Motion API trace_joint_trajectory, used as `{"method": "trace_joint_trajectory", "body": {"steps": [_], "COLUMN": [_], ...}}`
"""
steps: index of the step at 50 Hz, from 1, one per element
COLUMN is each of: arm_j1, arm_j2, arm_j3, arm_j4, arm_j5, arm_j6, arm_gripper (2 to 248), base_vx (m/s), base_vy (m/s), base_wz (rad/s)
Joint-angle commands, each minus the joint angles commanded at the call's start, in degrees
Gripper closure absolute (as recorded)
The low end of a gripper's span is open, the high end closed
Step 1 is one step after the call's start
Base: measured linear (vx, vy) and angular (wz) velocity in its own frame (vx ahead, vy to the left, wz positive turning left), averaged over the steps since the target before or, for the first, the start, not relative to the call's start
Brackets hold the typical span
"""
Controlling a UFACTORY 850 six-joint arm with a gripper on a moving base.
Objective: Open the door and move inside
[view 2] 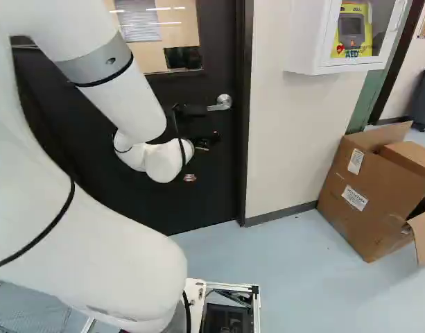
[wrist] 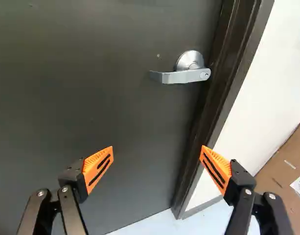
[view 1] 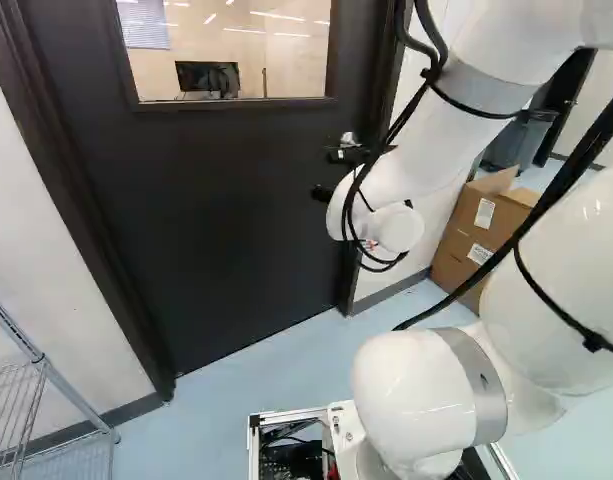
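In the right base view the gripper is at the arm's far end, in front of the dark door, just below the silver lever handle. The wrist view shows the gripper open, its orange-padded fingers wide apart with nothing between them. Ahead of it, the handle stands apart from both fingers, its lever roughly level. The door looks closed in its dark frame. In the left base view the arm partly hides the handle side of the door.
Cardboard boxes stand on the floor right of the door. Above them a white AED cabinet hangs on the wall. A wire rack is at the left of the left base view. The door has a window.
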Motion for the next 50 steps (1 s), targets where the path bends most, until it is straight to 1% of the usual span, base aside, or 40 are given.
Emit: {"method": "trace_joint_trajectory", "body": {"steps": [33, 50], "arm_j1": [-2.7, -3.9], "arm_j2": [-3.4, -5.5], "arm_j3": [-7.7, -11.9], "arm_j4": [-6.7, -11.1], "arm_j5": [0.0, 0.0], "arm_j6": [0.0, 0.0], "arm_gripper": [3, 3], "base_vx": [0.000, 0.000], "base_vy": [0.000, 0.000], "base_wz": [0.000, 0.000]}}
